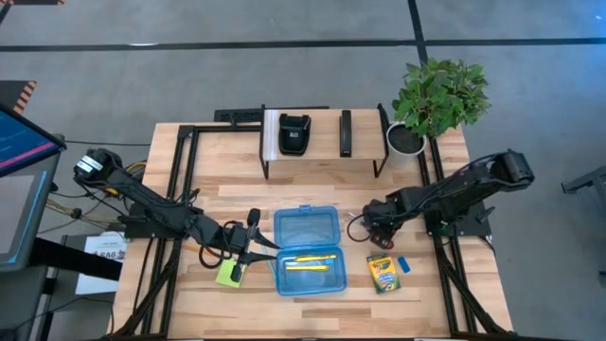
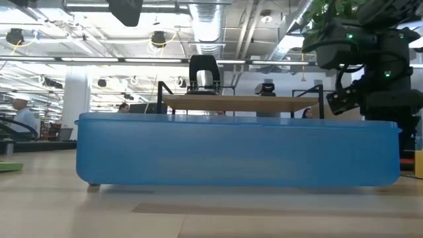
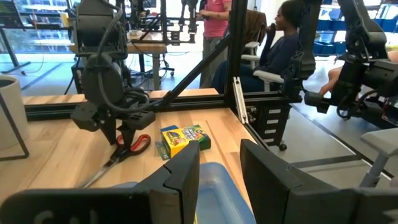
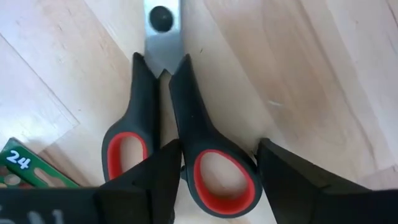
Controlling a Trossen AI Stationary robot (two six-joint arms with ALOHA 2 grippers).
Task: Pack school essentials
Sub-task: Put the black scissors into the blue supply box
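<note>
- The left arm point(image 1: 151, 208) is stretched from the table's left edge toward the middle, well above the surface.
- The left gripper point(image 1: 254, 248) is held level, its fingers point(image 3: 186, 177) parted with a gap between them.
- The right arm point(image 1: 454, 189) is bent in from the right edge.
- The right gripper point(image 1: 377, 224) is pointed down at the table, its fingers point(image 4: 163, 171) spread apart.

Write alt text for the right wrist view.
Seen close from above, the right gripper straddles one red-lined handle loop of the black-handled scissors lying flat on the wooden table, a finger on each side of the loop. The pivot screw and blade base point away from the camera, and a corner of the green crayon box shows at the edge.
</note>
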